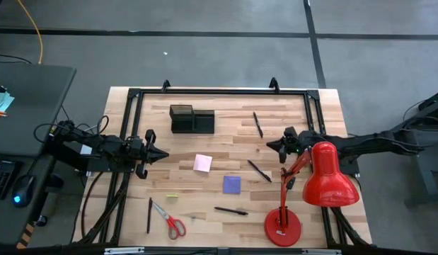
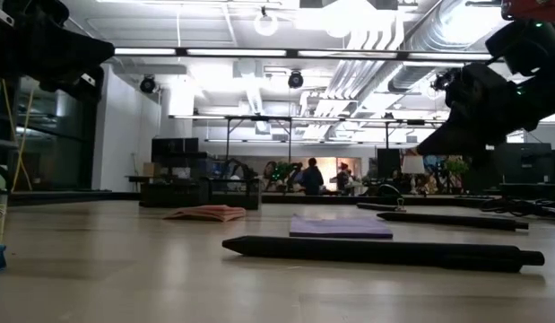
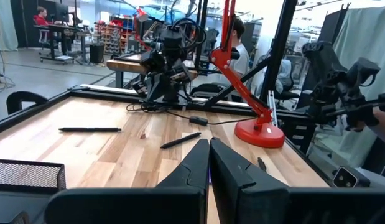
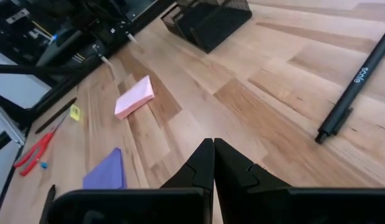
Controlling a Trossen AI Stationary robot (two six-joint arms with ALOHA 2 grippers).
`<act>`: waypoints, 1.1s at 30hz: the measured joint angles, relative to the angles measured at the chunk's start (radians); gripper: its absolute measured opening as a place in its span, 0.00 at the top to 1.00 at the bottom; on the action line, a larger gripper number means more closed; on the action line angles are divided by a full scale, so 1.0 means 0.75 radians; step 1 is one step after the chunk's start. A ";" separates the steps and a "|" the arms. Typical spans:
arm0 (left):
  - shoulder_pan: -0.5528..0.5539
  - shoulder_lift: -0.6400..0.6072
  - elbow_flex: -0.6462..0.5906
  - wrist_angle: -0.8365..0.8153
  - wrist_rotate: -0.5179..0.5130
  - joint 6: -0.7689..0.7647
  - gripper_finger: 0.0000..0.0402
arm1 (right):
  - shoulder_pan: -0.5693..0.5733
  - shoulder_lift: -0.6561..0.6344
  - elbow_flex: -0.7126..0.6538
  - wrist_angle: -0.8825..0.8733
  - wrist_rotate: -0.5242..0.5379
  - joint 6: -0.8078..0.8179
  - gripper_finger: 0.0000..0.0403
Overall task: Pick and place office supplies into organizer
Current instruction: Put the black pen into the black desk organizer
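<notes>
The black organizer (image 1: 192, 119) sits near the far edge of the table (image 1: 226, 170), w/ nothing seen in it. All else is placed from it.

Left gripper (image 1: 162, 154) hangs on the near-left side of the organizer, a bit off; its fingers are pressed tight together, holding nothing. Right gripper (image 1: 273, 146) is well off to the right of the organizer, fingers also squeezed together, holding nothing. In the right wrist view the fingertips (image 4: 211, 155) meet at a point over bare wood.

Pink pad (image 1: 202, 163) lies just toward the near side of the organizer, between the 2 grippers. Purple pad (image 1: 232, 185) is nearer the front & a bit right of the pink one. A pen (image 1: 257, 124) lies right of the organizer; a 2nd pen (image 1: 259, 171) is near the right gripper. A 3rd pen (image 1: 231, 210) is by the front edge, right of the scissors (image 1: 169, 221) w/ red handles. A 4th pen (image 1: 149, 214) lies just left of the scissors. A tiny yellow bit (image 1: 172, 195) lies just above them.

Big red lamp (image 1: 314, 188) stands at the front right corner, far from the organizer.
</notes>
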 joint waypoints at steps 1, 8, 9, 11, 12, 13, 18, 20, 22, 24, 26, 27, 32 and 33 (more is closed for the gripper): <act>0.000 0.000 0.000 0.000 0.000 0.000 1.00 | 0.000 0.029 0.016 0.004 0.007 -0.001 1.00; 0.000 0.001 0.000 0.000 0.001 0.000 1.00 | 0.000 0.313 0.165 -0.005 0.014 0.000 1.00; 0.000 0.001 0.000 0.000 0.001 0.000 1.00 | 0.000 0.361 0.189 -0.007 0.014 0.000 1.00; 0.000 0.001 0.000 0.000 0.001 0.000 1.00 | -0.011 0.450 0.242 -0.020 0.013 -0.003 1.00; 0.000 0.001 0.000 0.000 0.001 0.000 1.00 | -0.022 0.494 0.274 -0.040 0.012 -0.003 1.00; 0.000 0.001 0.000 0.000 0.002 0.000 1.00 | -0.035 0.535 0.305 -0.073 0.008 -0.003 1.00; 0.000 0.001 0.000 -0.001 0.014 -0.001 1.00 | -0.082 0.737 0.465 -0.210 -0.086 0.008 1.00; 0.000 0.001 0.000 -0.001 0.014 -0.001 1.00 | -0.088 0.816 0.533 -0.274 -0.106 0.007 1.00; 0.000 0.001 0.000 -0.001 0.015 -0.001 1.00 | -0.089 0.880 0.598 -0.365 -0.110 0.001 1.00; 0.000 0.001 0.000 -0.001 0.015 -0.001 1.00 | -0.088 0.933 0.658 -0.468 -0.141 0.008 1.00; 0.000 0.001 0.000 -0.001 0.020 -0.010 1.00 | -0.081 0.973 0.709 -0.585 -0.198 0.012 1.00; 0.000 0.001 0.000 -0.002 0.027 -0.011 1.00 | -0.074 0.989 0.734 -0.642 -0.225 0.014 1.00; 0.000 0.001 0.000 -0.004 0.072 -0.013 1.00 | -0.019 1.002 0.827 -0.837 -0.299 0.094 1.00; 0.000 0.001 0.000 -0.006 0.079 -0.013 1.00 | -0.008 0.999 0.839 -0.848 -0.301 0.102 1.00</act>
